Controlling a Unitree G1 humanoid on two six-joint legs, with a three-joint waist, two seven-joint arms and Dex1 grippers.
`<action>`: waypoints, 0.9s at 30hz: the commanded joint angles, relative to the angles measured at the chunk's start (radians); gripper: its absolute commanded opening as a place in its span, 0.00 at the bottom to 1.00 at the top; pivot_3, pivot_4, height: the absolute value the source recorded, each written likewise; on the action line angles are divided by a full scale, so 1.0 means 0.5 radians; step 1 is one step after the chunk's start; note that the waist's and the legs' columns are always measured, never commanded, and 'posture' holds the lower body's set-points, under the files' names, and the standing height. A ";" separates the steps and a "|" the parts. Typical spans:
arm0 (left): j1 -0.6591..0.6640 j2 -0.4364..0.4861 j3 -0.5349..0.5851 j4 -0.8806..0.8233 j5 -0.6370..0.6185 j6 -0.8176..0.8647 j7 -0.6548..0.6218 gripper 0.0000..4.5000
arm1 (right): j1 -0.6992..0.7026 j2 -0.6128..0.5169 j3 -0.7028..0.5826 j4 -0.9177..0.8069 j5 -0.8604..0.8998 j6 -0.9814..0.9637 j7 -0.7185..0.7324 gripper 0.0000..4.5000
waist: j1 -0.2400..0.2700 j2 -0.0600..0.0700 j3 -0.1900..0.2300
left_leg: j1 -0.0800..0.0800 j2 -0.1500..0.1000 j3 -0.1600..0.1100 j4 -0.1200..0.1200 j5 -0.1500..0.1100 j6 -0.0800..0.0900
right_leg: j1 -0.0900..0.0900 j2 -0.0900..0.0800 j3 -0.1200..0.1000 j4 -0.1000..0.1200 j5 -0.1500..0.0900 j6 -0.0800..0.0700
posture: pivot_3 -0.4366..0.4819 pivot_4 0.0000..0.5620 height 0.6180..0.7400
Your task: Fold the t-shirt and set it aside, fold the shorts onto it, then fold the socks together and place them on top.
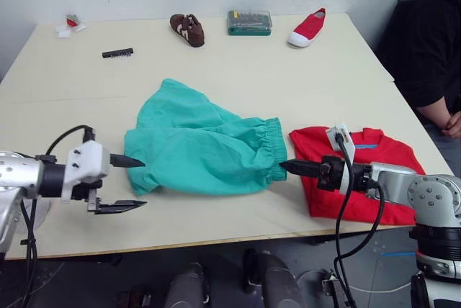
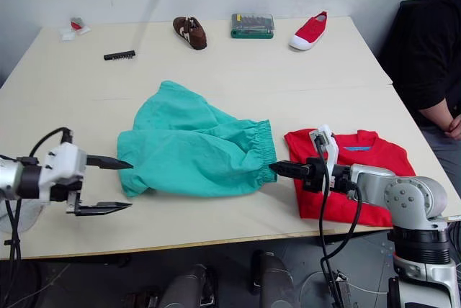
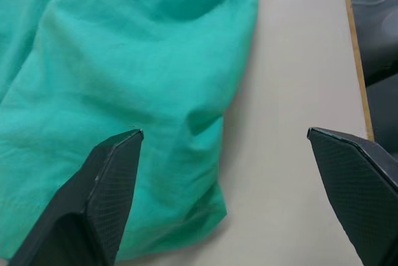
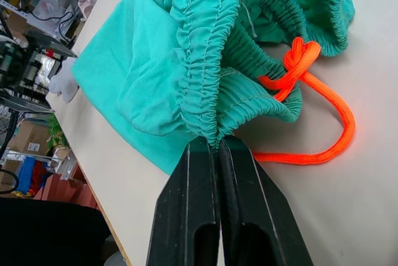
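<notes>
Teal shorts (image 1: 202,146) are lying mid-table, with the folded red t-shirt (image 1: 360,171) lying to their right near the front edge. The right gripper (image 4: 217,148) is pinching the shorts' gathered waistband. The left gripper (image 1: 126,182), fingers spread wide, is hovering at the shorts' left end.

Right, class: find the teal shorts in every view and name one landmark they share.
Left eye: shorts mid-table.
Right eye: shorts mid-table.
Left wrist: leg hem beyond the open fingers.
Right wrist: waistband pinched in the shut fingers.
Landmark: front table edge.
</notes>
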 commanded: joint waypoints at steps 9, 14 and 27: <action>-0.184 -0.140 -0.371 0.437 0.610 -0.641 0.386 0.95 | -0.056 0.021 -0.072 -0.043 0.084 0.052 -0.008 0.00 | 0.014 0.004 -0.002 | 0.000 0.000 0.001 0.000 -0.002 0.003 | 0.000 0.000 0.000 0.000 0.000 0.000 | 0.48 0.27 1.00; -0.214 -0.117 -0.362 0.639 0.622 -0.796 0.417 0.70 | -0.062 0.005 -0.124 -0.036 0.173 0.106 -0.017 0.00 | 0.014 0.008 -0.004 | 0.002 0.001 0.001 0.000 -0.003 0.005 | 0.001 -0.001 0.000 0.001 0.000 -0.001 | 0.48 0.27 1.00; 0.079 0.352 -0.049 0.443 -0.020 -0.256 -0.364 0.01 | -0.037 -0.146 -0.171 0.043 0.261 0.177 0.086 0.00 | 0.007 0.011 -0.003 | 0.001 0.002 0.001 -0.001 -0.008 0.009 | -0.001 0.000 -0.003 -0.001 -0.001 -0.003 | 0.48 0.27 1.00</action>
